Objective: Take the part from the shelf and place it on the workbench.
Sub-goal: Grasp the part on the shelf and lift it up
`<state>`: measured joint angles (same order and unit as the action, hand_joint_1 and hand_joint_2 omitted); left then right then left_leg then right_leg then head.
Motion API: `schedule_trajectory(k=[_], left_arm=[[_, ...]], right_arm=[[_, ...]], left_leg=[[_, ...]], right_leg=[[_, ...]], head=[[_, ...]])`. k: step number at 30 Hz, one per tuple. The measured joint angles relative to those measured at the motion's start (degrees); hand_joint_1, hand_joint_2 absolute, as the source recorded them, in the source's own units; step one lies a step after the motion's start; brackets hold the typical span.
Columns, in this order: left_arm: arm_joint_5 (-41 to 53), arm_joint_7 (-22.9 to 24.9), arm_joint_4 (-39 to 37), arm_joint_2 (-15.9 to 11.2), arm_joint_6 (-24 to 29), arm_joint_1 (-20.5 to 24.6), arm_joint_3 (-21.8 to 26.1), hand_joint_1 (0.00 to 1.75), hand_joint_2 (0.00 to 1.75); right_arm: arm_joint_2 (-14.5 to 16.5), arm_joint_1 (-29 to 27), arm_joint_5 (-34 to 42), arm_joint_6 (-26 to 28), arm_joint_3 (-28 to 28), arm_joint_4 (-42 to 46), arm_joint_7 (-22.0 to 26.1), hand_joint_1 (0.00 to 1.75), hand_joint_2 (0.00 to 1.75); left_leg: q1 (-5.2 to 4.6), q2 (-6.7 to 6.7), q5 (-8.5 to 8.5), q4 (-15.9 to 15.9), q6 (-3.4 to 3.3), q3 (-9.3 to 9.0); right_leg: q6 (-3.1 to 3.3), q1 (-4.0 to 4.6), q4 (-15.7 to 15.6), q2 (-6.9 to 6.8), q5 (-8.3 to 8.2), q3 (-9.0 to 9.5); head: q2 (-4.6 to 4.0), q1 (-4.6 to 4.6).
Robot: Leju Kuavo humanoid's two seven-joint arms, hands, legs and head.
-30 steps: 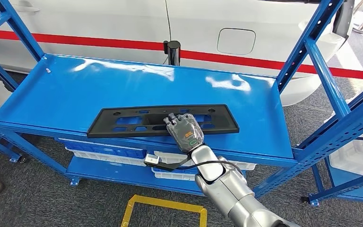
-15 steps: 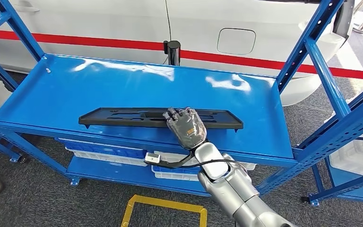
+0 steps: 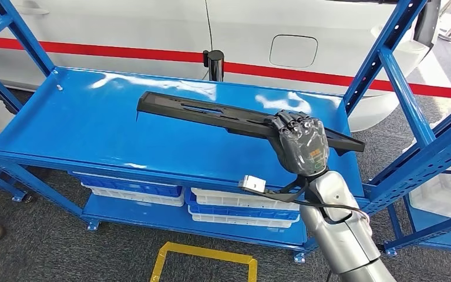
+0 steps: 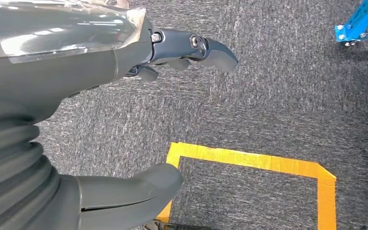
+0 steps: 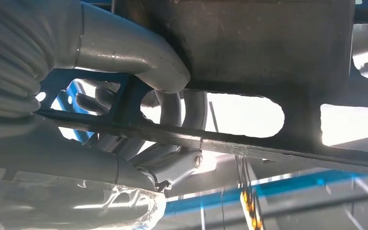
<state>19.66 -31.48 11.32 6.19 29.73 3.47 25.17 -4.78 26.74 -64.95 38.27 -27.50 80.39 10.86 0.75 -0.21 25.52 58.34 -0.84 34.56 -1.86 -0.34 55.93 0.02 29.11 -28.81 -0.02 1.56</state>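
Your left hand (image 4: pixel 100 120) hangs over grey carpet w/ a yellow tape square (image 4: pixel 268 165), thumb and fingers apart, holding nothing. On the blue shelf (image 3: pixel 82 126) top you see the long black part (image 3: pixel 211 114) lifted off the surface, tilted. Your right hand (image 3: pixel 302 144) grips it toward its right end, fingers wrapped over the edge, thumb underneath.

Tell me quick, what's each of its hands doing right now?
Left hand: open, holding nothing, hanging over the grey floor.
Right hand: gripping the long black part, lifted above the blue shelf.
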Motion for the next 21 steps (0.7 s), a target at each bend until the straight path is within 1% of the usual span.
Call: schedule_trajectory(k=[6, 16, 21], left_arm=[[0.05, 0.99, 0.00, 0.00, -0.07, 0.01, 0.49, 0.00, 1.75], [-0.39, 2.04, 0.00, 0.00, -0.56, 0.10, 0.87, 0.00, 1.75], [-1.02, 4.99, 0.00, 0.00, -1.26, 0.17, 1.76, 0.00, 1.75]], right_arm=[[-1.78, -1.28, 0.17, 0.09, 1.78, 4.18, 0.11, 1.75, 1.75], [-2.98, -3.08, 0.49, 0.62, 3.75, 6.84, -0.14, 1.75, 1.75], [-2.96, -3.80, 0.93, 0.74, 4.21, 7.12, 0.39, 1.75, 1.75]], left_leg=[[0.03, 0.00, 0.00, -0.04, 0.00, -0.05], [0.03, 0.01, 0.00, -0.05, 0.00, -0.04], [0.02, 0.01, 0.00, -0.06, 0.00, -0.04]], right_leg=[[0.00, 0.02, 0.01, 0.00, 0.00, 0.01], [0.01, 0.00, 0.01, 0.00, 0.01, 0.02], [0.01, 0.01, 0.01, 0.00, 0.01, 0.02]], head=[[0.00, 0.01], [0.00, 0.00], [0.00, 0.01]])
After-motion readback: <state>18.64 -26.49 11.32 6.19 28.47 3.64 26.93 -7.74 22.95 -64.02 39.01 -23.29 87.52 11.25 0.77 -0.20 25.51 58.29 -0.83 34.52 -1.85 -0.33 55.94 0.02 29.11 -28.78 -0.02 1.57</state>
